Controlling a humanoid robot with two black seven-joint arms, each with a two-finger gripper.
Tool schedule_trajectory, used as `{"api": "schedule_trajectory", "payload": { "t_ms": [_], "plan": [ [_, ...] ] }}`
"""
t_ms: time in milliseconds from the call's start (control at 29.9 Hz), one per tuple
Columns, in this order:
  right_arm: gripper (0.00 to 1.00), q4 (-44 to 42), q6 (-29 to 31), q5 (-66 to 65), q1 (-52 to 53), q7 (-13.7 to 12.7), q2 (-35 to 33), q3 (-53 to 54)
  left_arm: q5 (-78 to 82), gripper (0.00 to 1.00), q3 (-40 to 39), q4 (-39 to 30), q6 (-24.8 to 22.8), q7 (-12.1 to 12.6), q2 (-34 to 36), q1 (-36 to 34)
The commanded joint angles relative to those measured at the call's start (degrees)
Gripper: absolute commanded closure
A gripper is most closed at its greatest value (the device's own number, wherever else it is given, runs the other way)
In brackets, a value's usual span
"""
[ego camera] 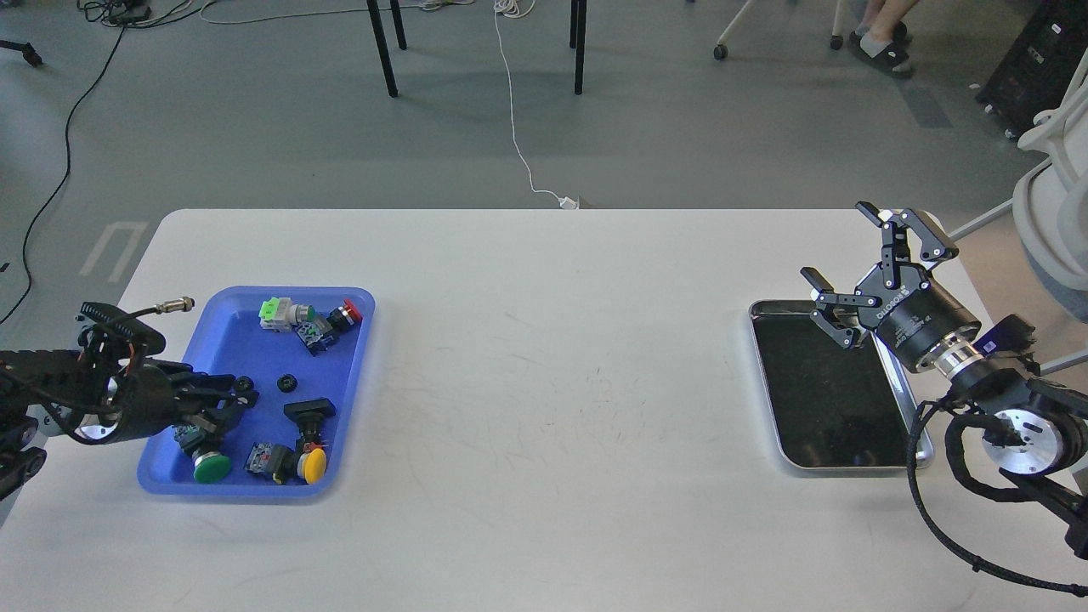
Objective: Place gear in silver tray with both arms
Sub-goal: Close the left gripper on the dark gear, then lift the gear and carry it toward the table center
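The left gripper (242,393) reaches into the blue tray (228,333), seemingly closing on a small black gear (245,384) — grip unclear; the right gripper (850,263) waits spread wide over the silver tray (837,466) — likely for a handover.

At the lower left of the frame you see the left gripper (231,399) reaching into the blue tray (229,340), its fingers too dark to tell apart. A small black gear (288,383) lies on the tray floor just right of it, among push-button switches with green (211,467), yellow (314,464) and red (351,312) caps. At the right, the right gripper (837,246) hovers with fingers spread over the upper edge of the silver tray (922,455).
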Motion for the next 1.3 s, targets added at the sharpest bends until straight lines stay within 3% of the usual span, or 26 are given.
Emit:
{"api": "schedule_trajectory", "payload": {
  "t_ms": [0,702,769,870,903,1137,1271],
  "plan": [
    [0.01,-0.01,0.0,0.0,0.0,0.0,-0.08,0.0,0.01,0.6,0.22,0.28,0.08,0.01,-0.18,-0.11],
    [0.01,0.08,0.0,0.0,0.0,0.0,0.01,0.0,-1.49,0.58,0.13,1.87,0.08,0.01,-1.23,-1.34],
    [0.01,0.08,0.0,0.0,0.0,0.0,-0.08,0.0,-1.49,0.62,0.22,1.95,0.08,0.01,-1.32,-1.34],
    [0.01,0.08,0.0,0.0,0.0,0.0,0.01,0.0,-1.23,0.83,0.3,1.95,0.08,0.01,-1.32,-1.26],
    [0.01,0.08,0.0,0.0,0.0,0.0,-0.08,0.0,-1.14,0.85,0.3,1.95,0.08,0.01,-1.24,-1.26],
    [0.01,0.08,0.0,0.0,0.0,0.0,0.01,0.0,-1.05,0.91,0.22,1.52,0.08,0.01,-0.88,-1.87],
    [0.01,0.08,0.0,0.0,0.0,0.0,-0.08,0.0,-1.05,0.91,0.22,0.02,-0.19,0.01,-0.71,-7.39]
  ]
}}
